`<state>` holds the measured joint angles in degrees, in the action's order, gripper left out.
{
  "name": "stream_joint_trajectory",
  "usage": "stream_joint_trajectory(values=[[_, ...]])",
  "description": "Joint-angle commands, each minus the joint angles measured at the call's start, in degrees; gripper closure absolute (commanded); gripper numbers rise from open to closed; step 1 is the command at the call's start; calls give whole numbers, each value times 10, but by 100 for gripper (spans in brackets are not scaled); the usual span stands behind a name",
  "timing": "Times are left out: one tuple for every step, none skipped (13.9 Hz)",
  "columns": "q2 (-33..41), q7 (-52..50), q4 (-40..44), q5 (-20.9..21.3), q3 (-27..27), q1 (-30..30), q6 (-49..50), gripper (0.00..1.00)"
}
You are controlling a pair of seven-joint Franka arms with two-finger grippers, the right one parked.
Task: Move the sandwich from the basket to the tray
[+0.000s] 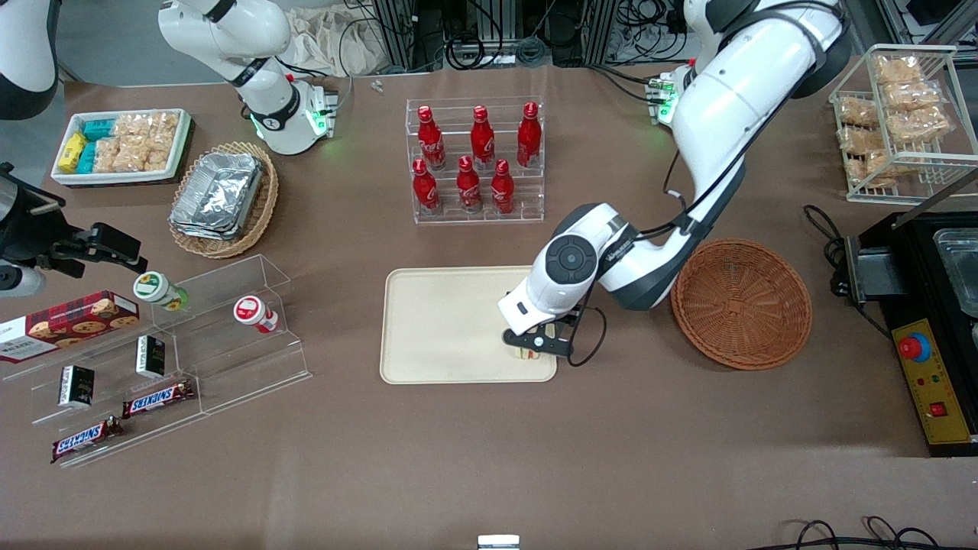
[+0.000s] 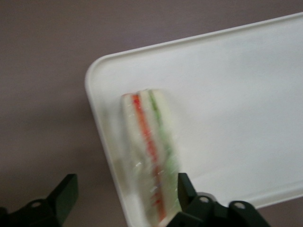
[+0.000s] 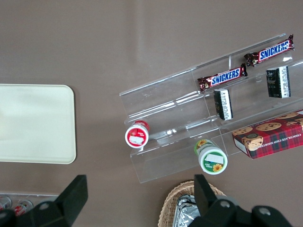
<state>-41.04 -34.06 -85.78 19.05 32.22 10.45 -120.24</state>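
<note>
The sandwich [image 2: 150, 156] lies on the tray [image 1: 443, 321], along the middle of the short side toward the basket [image 1: 741, 302], so the transfer itself looks done. The basket sits apart on the tabletop [image 1: 489, 458] and shows nothing inside.

The tool [image 1: 535, 345] is over that side of the tray, with the sandwich in view by its fingers [image 2: 187, 189]. The fingers are spread wide: one stands over bare tabletop clear of the sandwich, the other shows at the sandwich's edge in the wrist view, and whether that one touches cannot be told. Nothing is pinched. What seems left is for the arm to move away and leave the sandwich lying there.

From the front, the arm's wrist covers most of the sandwich; only a sliver of its layered edge shows beneath the tool. In the wrist view its near end is cut off by the frame, and the filling layers are blurred.
</note>
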Motion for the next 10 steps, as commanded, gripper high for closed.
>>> stream_joint_trajectory(values=[[98,39,-67,6,-3,-52,32,0],[128,76,-89,2,-3,-71,35,0],[158,103,-110,0,-2,-94,43,0],[188,129,-129,-1,-2,-117,50,0],[215,151,-145,-1,-2,-138,56,0],[242,173,-156,-1,-2,-160,63,0],[263,196,-157,-1,-2,-181,82,0],[282,214,-152,0,-3,-194,112,0],[296,210,-144,5,-5,-198,132,0],[311,206,-141,1,-8,-211,151,0]])
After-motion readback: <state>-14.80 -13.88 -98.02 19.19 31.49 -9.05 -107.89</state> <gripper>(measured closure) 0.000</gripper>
